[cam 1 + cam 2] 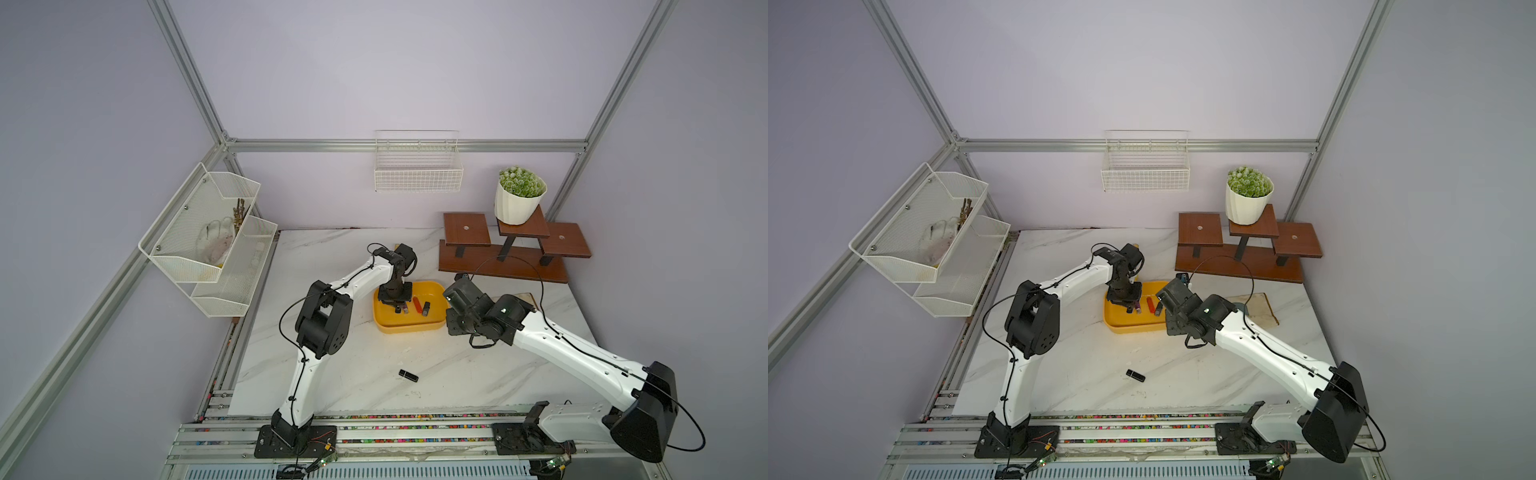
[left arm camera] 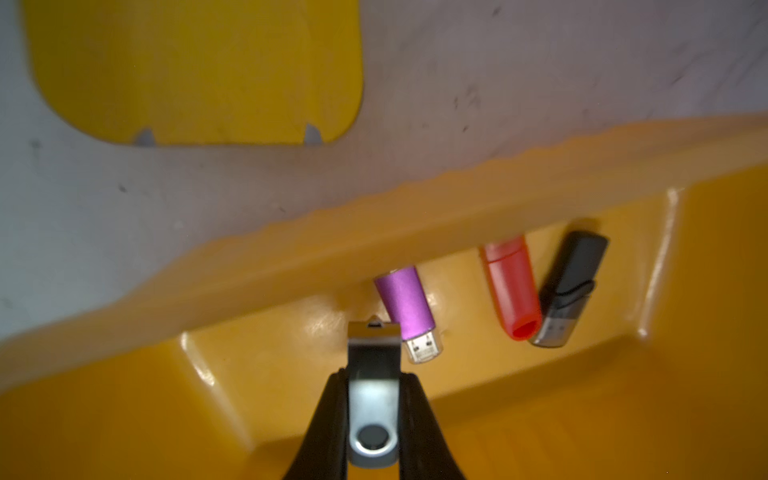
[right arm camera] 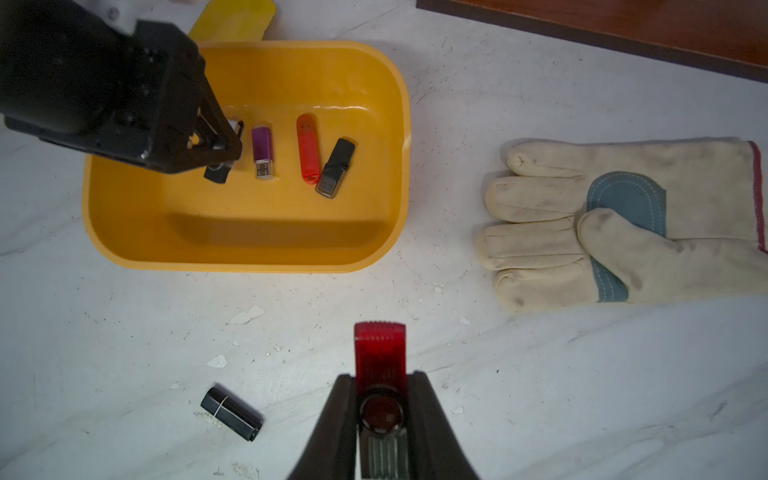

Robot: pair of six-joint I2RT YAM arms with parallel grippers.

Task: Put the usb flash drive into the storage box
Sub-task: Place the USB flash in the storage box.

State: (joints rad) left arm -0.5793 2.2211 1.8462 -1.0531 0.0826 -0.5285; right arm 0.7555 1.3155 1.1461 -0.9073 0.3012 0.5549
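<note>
The yellow storage box (image 1: 409, 329) (image 1: 1133, 329) (image 3: 249, 262) sits mid-table. My left gripper (image 2: 374, 376) (image 1: 398, 307) reaches down inside its left part, shut on a silver-and-black swivel usb flash drive (image 2: 374, 399) (image 3: 217, 172); whether that drive touches the floor I cannot tell. A purple drive (image 3: 262, 151), an orange-red drive (image 3: 308, 147) and a black clear-capped drive (image 3: 336, 166) lie on the box floor. My right gripper (image 3: 380, 376) hovers over the table in front of the box's right end, shut on a red swivel drive (image 3: 380, 353). A black drive (image 1: 408, 375) (image 3: 231, 413) lies on the marble nearer the front.
A dirty work glove (image 3: 623, 224) lies right of the box. A flat yellow piece (image 2: 195, 70) lies behind the box. A wooden stepped stand (image 1: 511, 266) with a potted plant (image 1: 519, 199) stands at the back right. White wire baskets (image 1: 417, 174) hang on the walls.
</note>
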